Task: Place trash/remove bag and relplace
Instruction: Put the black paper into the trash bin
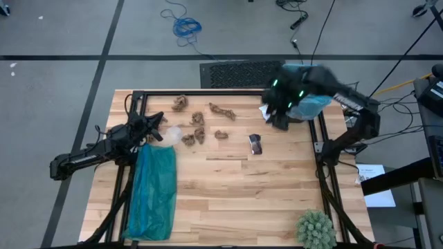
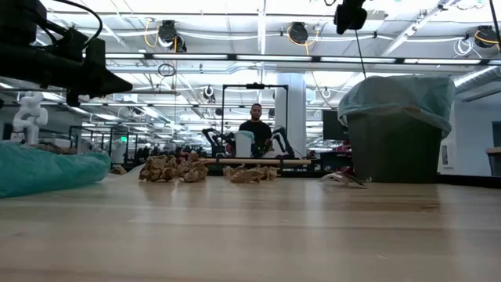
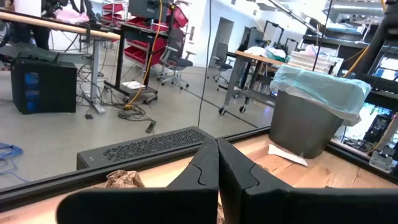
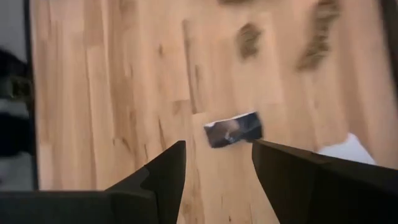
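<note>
Several crumpled brown scraps of trash (image 1: 199, 124) lie on the wooden table's far half. A white wad (image 1: 171, 133) lies at their left and a small dark wrapper (image 1: 255, 144) at their right. The pale blue bag (image 1: 313, 105) lines the dark bin (image 3: 308, 124) at the far right corner, its edge folded over the bin's rim. My right gripper (image 4: 219, 146) hangs open high above the table beside the bin, fingers slanting down, the wrapper (image 4: 233, 129) far below between them. My left gripper (image 1: 158, 123) rests shut at the left edge, level, near the white wad.
A darker teal plastic bag (image 1: 154, 190) lies flat along the table's left side. A spiky green ball (image 1: 316, 228) sits at the near right corner. A white sheet (image 3: 287, 154) lies by the bin's foot. The near middle of the tabletop (image 1: 242, 200) is bare wood.
</note>
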Robot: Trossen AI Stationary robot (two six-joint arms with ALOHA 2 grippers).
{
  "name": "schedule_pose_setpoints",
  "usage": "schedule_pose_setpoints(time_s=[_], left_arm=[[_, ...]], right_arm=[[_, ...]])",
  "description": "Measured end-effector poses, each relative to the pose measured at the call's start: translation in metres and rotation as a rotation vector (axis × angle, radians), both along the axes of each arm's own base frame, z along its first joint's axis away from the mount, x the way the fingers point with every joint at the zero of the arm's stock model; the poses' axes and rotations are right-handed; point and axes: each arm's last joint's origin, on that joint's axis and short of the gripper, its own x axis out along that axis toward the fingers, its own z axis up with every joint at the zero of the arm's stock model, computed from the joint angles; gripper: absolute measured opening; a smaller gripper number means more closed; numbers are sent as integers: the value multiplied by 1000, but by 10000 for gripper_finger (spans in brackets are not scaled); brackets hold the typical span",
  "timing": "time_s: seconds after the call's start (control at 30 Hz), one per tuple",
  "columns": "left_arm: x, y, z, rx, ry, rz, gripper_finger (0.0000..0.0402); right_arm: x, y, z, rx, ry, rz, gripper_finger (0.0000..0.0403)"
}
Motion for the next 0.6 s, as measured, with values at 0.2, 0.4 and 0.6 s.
schedule_pose_setpoints(time_s=[0.2, 0.4, 0.6], left_arm=[[0, 0, 0, 0, 0, 0, 0], [0, 0, 0, 0, 0, 0, 0], [0, 0, 0, 0, 0, 0, 0]], right_arm=[[29, 41, -56, -161, 98, -55, 193], [42, 63, -113, -203, 87, -320, 210], [45, 71, -164, -83, 104, -638, 222]])
